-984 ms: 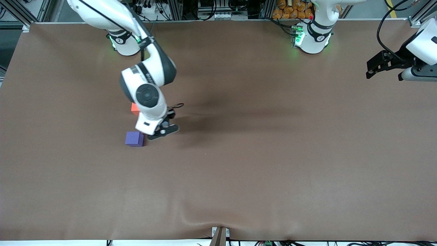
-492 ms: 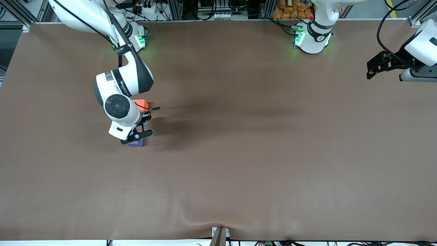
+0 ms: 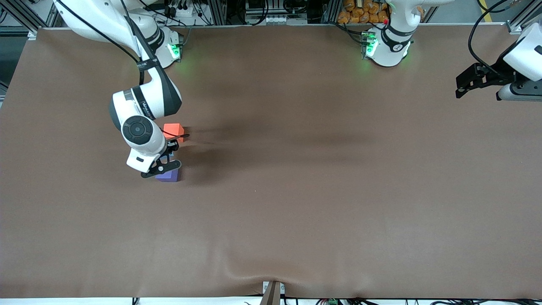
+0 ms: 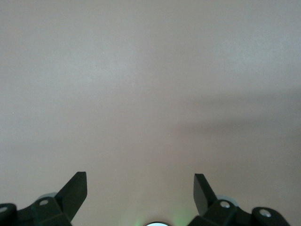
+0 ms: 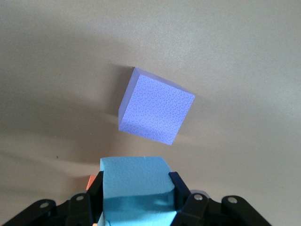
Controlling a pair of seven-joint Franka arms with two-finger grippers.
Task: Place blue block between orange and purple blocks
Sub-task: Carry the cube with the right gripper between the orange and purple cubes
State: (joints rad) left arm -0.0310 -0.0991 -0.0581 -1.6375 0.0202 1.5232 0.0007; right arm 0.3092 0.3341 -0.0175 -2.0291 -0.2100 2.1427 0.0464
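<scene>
While my right pincer (image 5: 136, 200) is clamped on the small light sky-blue matte cube (image 5: 136, 186), it hangs low over the brown tabletop (image 3: 322, 190), over the gap beside the small violet-purple matte cube (image 3: 169, 175). In the right wrist view the blue cube sits between my fingers (image 5: 178, 190), and the purple cube lies just ahead of it on the tabletop, turned a little askew to my grip. A sliver of the small bright orange-red matte cube (image 3: 173, 129) shows at the blue cube's other edge, back under my wrist. So the slot I want runs along the line between those two: the orange cube lies farther from the front camera, the purple cube nearer, a short gap between them. I judge that I am roughly over that gap, perhaps toward the purple end, and that the descent depends on keeping the blue cube clear of the purple cube's skewed corner. My left pincer (image 4: 140, 186) waits with its fingers spread wide and empty, up over the left arm's end of the tabletop, well apart from the cubes.
</scene>
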